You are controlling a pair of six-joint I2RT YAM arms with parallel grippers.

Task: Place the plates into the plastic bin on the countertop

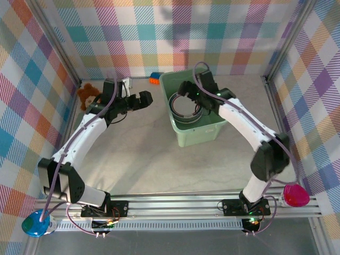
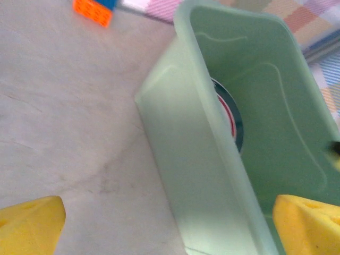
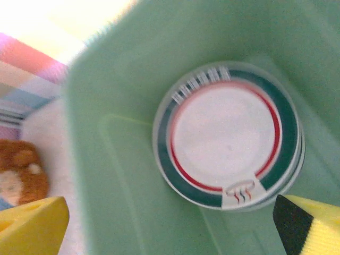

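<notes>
My right pincer point(image 3: 170, 226) hangs spread wide and empty, touching nothing, above one stack of plates point(image 3: 226, 135) lying flat in the bottom of the single green bin point(image 3: 106, 159). How many plates are in the stack I cannot tell. My left pincer point(image 2: 169, 226) is equally wide and empty, beside the bin's outer wall. The bin stands on the counter point(image 1: 143, 154). One orange-blue block point(image 2: 93, 10) and one teddy bear point(image 3: 18, 175) lie farther back.
</notes>
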